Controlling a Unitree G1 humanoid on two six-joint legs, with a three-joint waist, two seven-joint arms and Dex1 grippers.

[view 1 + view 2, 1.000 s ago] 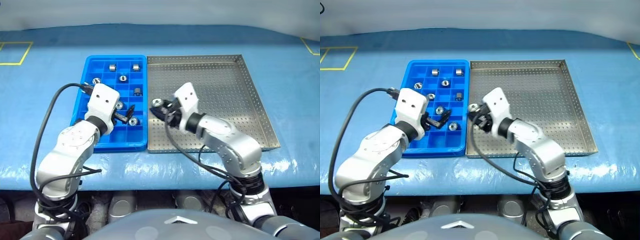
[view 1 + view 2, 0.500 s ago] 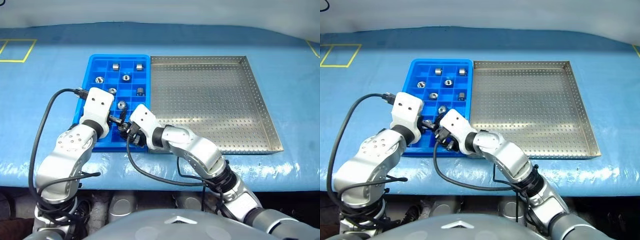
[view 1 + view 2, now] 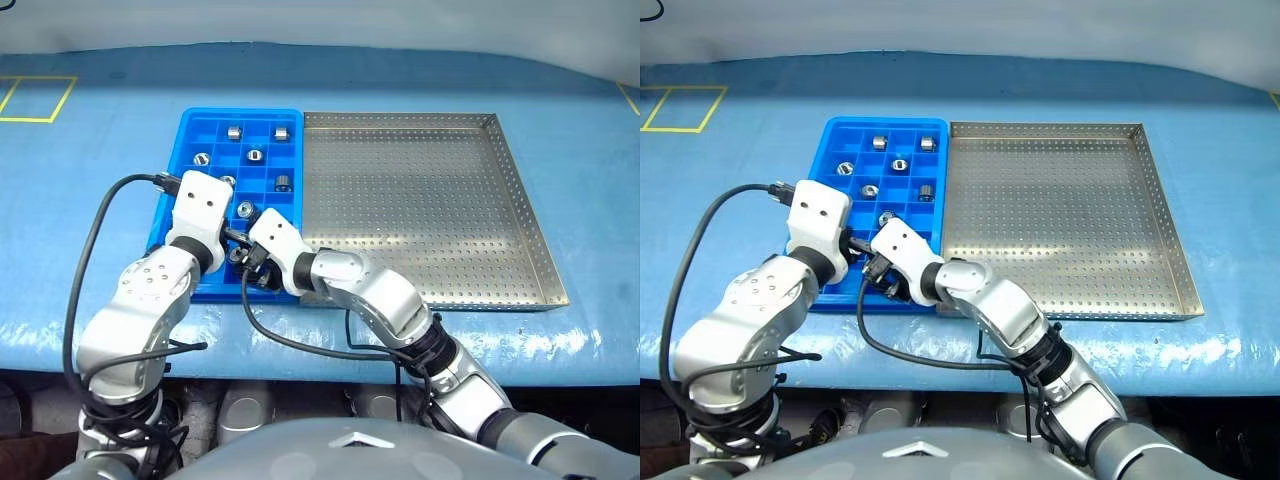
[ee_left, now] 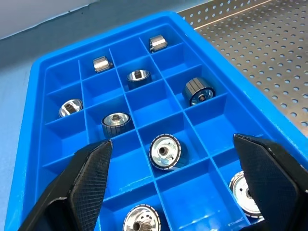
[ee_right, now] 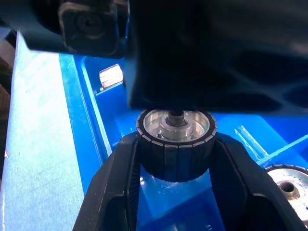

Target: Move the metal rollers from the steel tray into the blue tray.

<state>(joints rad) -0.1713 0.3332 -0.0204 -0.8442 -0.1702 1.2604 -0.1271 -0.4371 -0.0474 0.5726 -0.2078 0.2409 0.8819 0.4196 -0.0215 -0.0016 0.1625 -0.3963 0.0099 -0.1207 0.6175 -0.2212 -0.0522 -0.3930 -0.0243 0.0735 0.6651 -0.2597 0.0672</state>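
Blue sheeting covers the bench, and the blue tray serves as the landmark. Just beside the blue tray, on the robot's right and touching its long wall, lies the steel tray; its perforated floor looks bare, so this seems to be the last transfer. Over the blue tray's near end the two arms meet. The left tool hangs there with its fingers spread wide and nothing between them, looking along the compartments. The right tool has reached across from the steel tray's side and is clamped on one roller, pinched by its ribbed rim between both fingers, flat face and centre hole towards the camera.

The step in hand is the placing. The held roller sits above a near compartment of the blue tray, close under the left tool's body. Other metal rollers already rest one to a cell, further up the blue tray. Next, I judge, the right tool should settle over a free cell, lower, and let go, minding the crowding left tool.
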